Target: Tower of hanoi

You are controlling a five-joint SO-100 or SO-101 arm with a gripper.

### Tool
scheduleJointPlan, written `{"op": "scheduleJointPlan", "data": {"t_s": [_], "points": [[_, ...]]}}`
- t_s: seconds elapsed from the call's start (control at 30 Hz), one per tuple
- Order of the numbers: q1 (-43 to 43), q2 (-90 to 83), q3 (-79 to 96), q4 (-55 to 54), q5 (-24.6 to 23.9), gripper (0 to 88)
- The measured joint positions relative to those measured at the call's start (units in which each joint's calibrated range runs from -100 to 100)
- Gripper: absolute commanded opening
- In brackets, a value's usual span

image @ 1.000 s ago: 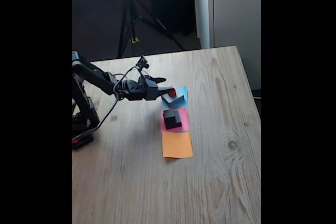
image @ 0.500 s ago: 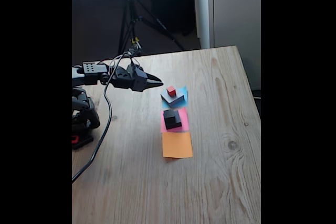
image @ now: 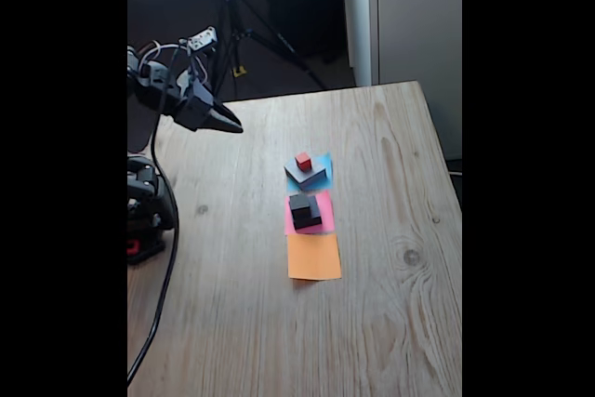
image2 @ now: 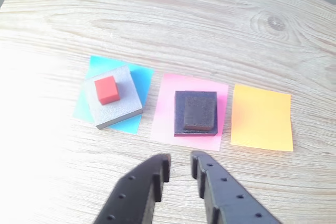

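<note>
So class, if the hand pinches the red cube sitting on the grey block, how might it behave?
The red cube looks stiff and light. Flat-sided, it shouldn't roll. Being tiny, it could slip or shift the grey block.

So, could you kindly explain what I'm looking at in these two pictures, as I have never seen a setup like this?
This is a small robot arm fixed at the edge of a wooden table. Its gripper, a two-fingered claw, is raised in the air and holds nothing; the wrist view shows a narrow gap between its fingertips.

The fixed view comes from a camera standing off the table, looking down at it. The wrist view comes from a camera riding on the arm itself, so the gripper pokes in from the bottom edge.

Three paper squares lie in a row: blue, pink and orange. On the blue one sits a flat grey block with a tiny red cube on top. On the pink one sits a black block with a smaller dark grey block on it. The orange square is bare.
</note>
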Motion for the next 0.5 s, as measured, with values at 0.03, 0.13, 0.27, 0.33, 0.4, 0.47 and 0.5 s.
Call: {"op": "scheduleJointPlan", "data": {"t_s": [0.03, 0.13, 0.27, 0.33, 0.4, 0.47, 0.5], "points": [[1.0, 0.0, -1.4, 1.1, 0.3, 0.2], [3.0, -0.1, -3.4, 3.0, 1.9, 0.2], [4.5, -0.1, -3.3, 3.5, 4.9, 2.2], [5.5, -0.6, -1.1, 3.1, 5.4, 6.2], [5.6, -1.5, 2.9, 0.9, 5.4, 13.4], [5.4, -2.9, 8.4, -3.7, 5.6, 19.7], [5.5, -3.7, 11.8, -6.6, 5.7, 22.2]]}}
